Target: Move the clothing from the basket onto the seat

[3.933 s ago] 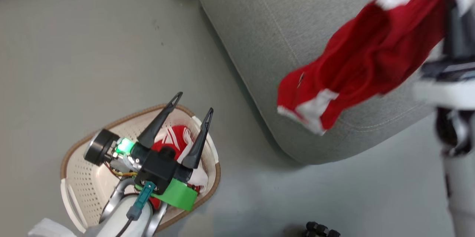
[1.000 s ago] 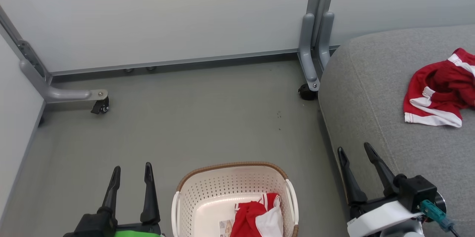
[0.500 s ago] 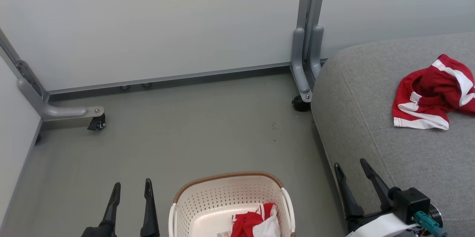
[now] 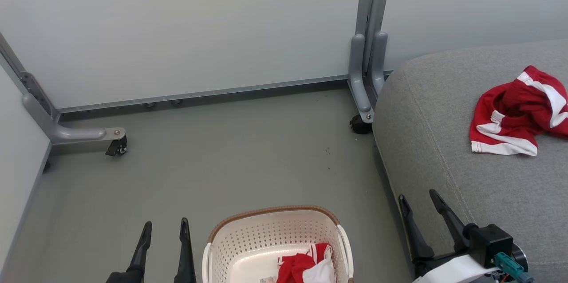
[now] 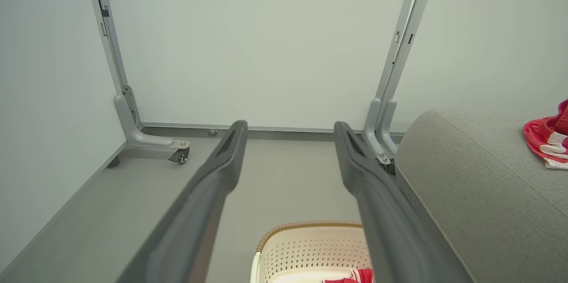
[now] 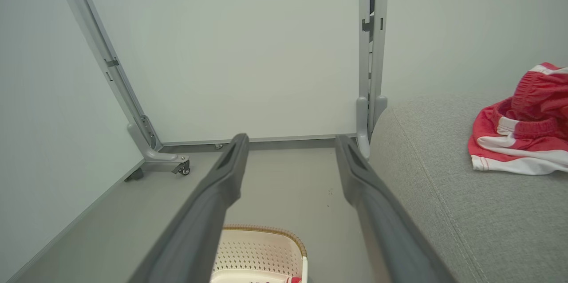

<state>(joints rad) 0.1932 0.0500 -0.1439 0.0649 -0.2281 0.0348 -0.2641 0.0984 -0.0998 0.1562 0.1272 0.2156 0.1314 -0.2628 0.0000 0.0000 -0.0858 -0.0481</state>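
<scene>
At six o'clock the basket [image 4: 275, 210] held clothing [image 4: 306, 266]; a second garment [image 4: 510, 119] lay on the seat [image 4: 443, 163] at three. Left gripper [image 4: 165, 222] and right gripper [image 4: 416, 194] flanked the basket, jaws parted, empty; floor [image 4: 222, 163] ran toward twelve.

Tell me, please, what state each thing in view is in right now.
left hand: open, empty.
right hand: open, empty.
basket: upright, not emptied.
seat: mostly bare.
garment in the basket: crumpled, untouched.
garment on the seat: crumpled, lying free.
</scene>
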